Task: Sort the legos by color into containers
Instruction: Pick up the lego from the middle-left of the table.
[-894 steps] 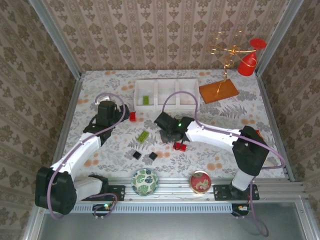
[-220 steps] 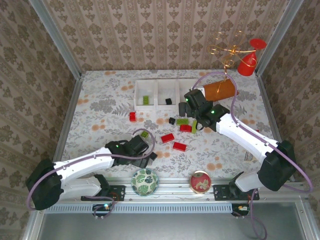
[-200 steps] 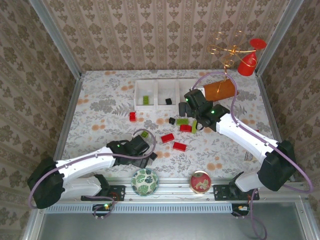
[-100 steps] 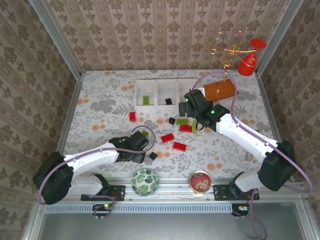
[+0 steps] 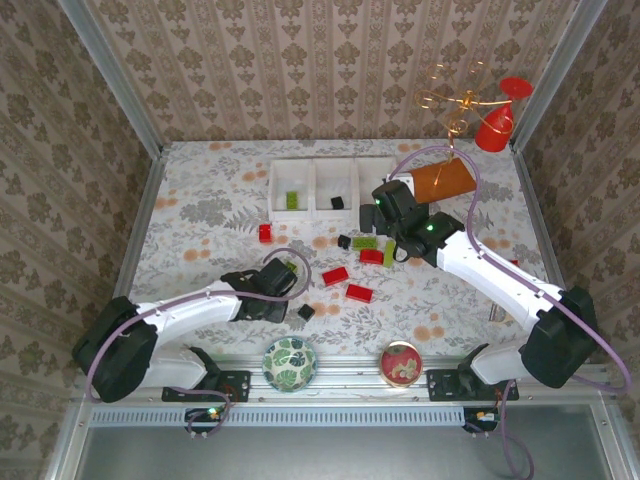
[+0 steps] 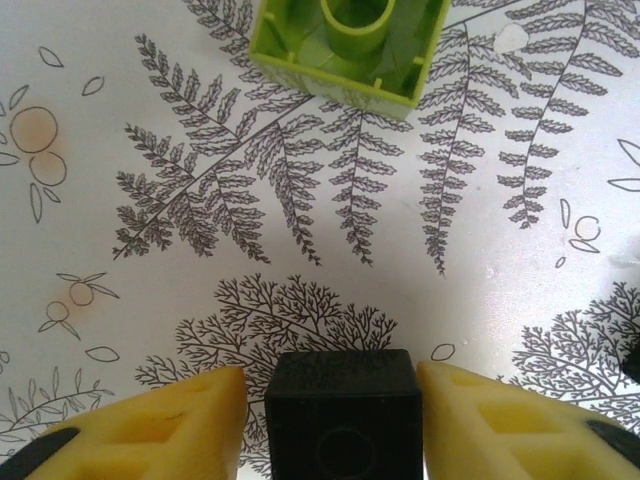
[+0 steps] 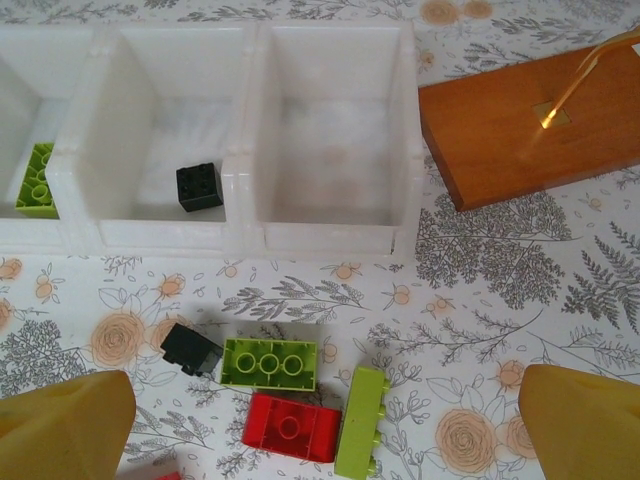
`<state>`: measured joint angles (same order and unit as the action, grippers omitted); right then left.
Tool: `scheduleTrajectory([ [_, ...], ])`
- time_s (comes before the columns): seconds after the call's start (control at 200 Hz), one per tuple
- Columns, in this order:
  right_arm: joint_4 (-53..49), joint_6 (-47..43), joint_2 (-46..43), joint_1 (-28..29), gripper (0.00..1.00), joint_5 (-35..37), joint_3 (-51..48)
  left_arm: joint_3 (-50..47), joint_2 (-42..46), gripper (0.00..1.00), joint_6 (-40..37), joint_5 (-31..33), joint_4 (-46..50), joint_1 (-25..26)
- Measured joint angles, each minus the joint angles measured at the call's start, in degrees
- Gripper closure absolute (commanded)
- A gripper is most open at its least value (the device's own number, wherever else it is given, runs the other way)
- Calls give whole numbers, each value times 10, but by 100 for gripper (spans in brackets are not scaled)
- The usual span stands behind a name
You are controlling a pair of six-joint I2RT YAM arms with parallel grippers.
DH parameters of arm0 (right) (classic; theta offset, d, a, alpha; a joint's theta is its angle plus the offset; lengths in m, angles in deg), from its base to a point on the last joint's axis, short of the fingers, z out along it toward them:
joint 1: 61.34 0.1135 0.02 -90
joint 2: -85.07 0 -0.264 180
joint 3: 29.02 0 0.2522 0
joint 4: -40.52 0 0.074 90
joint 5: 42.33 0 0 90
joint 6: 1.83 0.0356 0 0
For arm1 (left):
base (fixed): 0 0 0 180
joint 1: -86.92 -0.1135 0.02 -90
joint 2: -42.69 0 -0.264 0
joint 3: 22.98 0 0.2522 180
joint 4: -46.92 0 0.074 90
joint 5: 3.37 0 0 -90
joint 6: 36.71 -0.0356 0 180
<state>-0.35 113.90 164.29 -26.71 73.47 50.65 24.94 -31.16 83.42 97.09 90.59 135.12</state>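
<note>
In the left wrist view a black lego cube (image 6: pixel 340 420) sits on the table between the yellow fingers of my left gripper (image 6: pixel 332 385). The right finger touches it and a thin gap shows on the left. A lime green lego (image 6: pixel 350 45) lies hollow side up just ahead. My left gripper (image 5: pixel 278 300) is low at the front. My right gripper (image 7: pixel 320 430) hangs wide open over a black (image 7: pixel 190 347), a green (image 7: pixel 268 363), a red (image 7: pixel 292 427) and another green lego (image 7: pixel 362 422). The white tray (image 7: pixel 240 190) holds a green lego (image 7: pixel 35 180) and a black one (image 7: pixel 199 186).
Loose on the table lie red legos (image 5: pixel 265 232) (image 5: pixel 335 275) (image 5: pixel 359 293) and a black cube (image 5: pixel 306 312). Two round bowls (image 5: pixel 290 362) (image 5: pixel 402 363) stand at the near edge. An orange-brown board (image 5: pixel 437 182) with gold wire and red cones (image 5: pixel 495 125) is at the back right.
My left gripper has drawn back to the left over a black cube, and its jaws have narrowed round it. The right arm has hardly moved in the last second.
</note>
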Motion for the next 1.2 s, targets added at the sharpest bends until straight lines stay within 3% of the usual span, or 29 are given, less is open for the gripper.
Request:
scheduleTrajectory([
  [0.315,0,0,-1,0,0,0,-2,0,-3,59,9,-9,1,-4],
  [0.41,0,0,-2,0,0,0,-2,0,-3,53,13,-10,1,-4],
  [0.665,0,0,-2,0,0,0,-2,-2,-5,56,17,-11,2,-12],
  [0.97,1,0,-2,0,0,0,-8,-4,-11,73,23,-19,-1,-14],
  [1.2,1,0,-5,0,0,4,-8,10,-11,76,23,-15,12,-18],
])
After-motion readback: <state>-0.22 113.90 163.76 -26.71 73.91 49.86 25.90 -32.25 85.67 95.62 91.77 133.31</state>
